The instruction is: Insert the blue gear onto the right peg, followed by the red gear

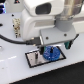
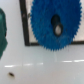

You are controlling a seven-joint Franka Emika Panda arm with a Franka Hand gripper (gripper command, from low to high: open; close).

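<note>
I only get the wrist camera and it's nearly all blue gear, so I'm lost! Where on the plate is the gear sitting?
Observer: The blue gear lies on the grey plate, toward the exterior view's right end of it.
Operator: What's up above it? I can't see the robot at all!
Observer: The big white arm hangs right over the plate and leaves most of its far edge in view.
</note>
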